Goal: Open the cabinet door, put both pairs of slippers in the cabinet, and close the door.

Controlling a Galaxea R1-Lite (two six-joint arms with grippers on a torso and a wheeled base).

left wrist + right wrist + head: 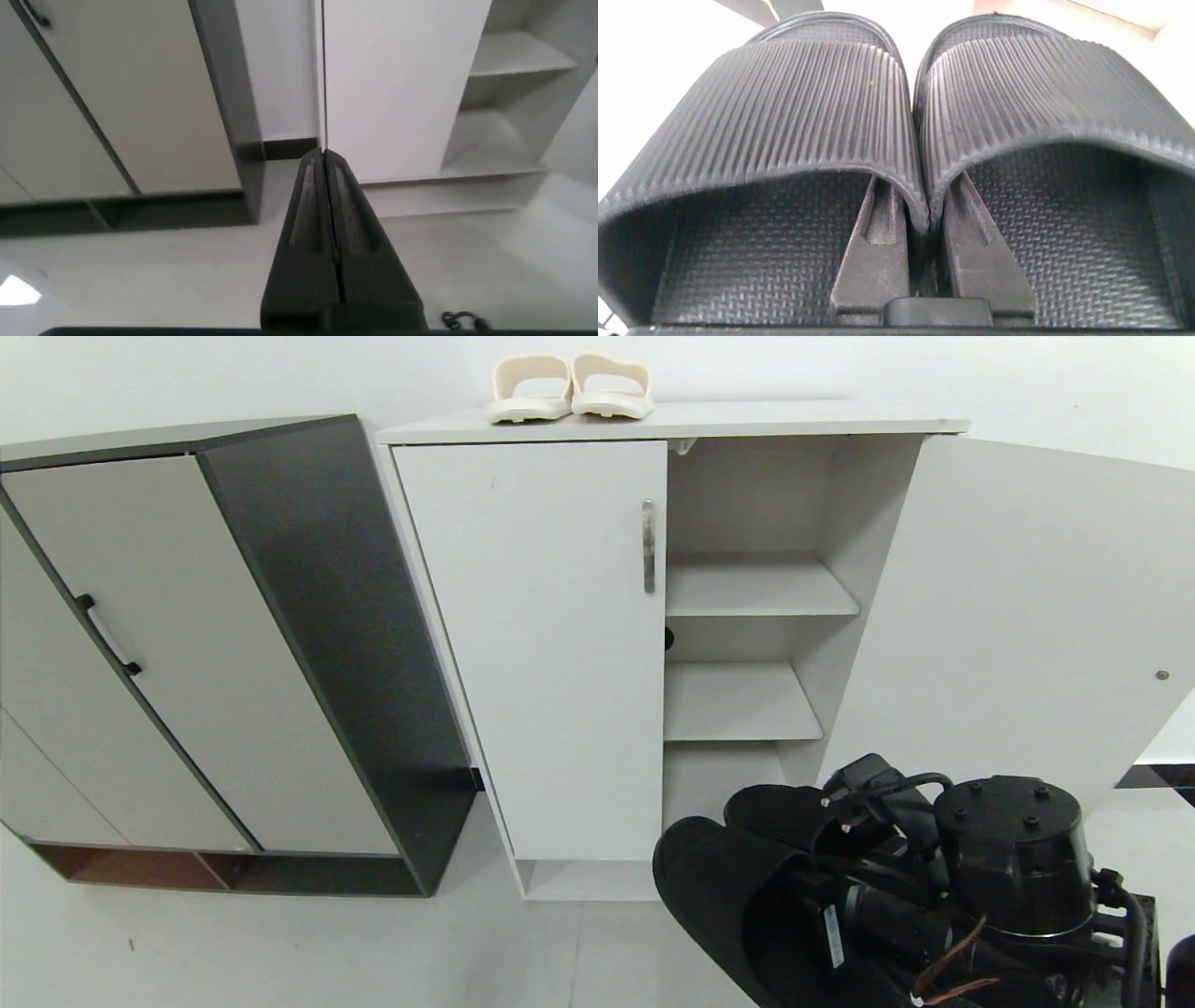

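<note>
The white cabinet [794,423] stands ahead with its right door [1027,616] swung wide open and its left door [532,644] closed. Inside are two bare shelves [756,588]. A cream pair of slippers [569,389] rests on the cabinet top. My right gripper [920,187] is shut on a black pair of slippers [915,121], pinching the inner sides of both together, one finger inside each slipper. In the head view this black pair [747,887] hangs low in front of the open compartment. My left gripper [324,163] is shut on nothing, above the floor facing the closed door.
A grey cabinet with dark sides [187,644] stands just left of the white one, its doors closed, with open cubbies at its base. Pale floor [373,952] lies in front of both. The open door reaches far out to the right.
</note>
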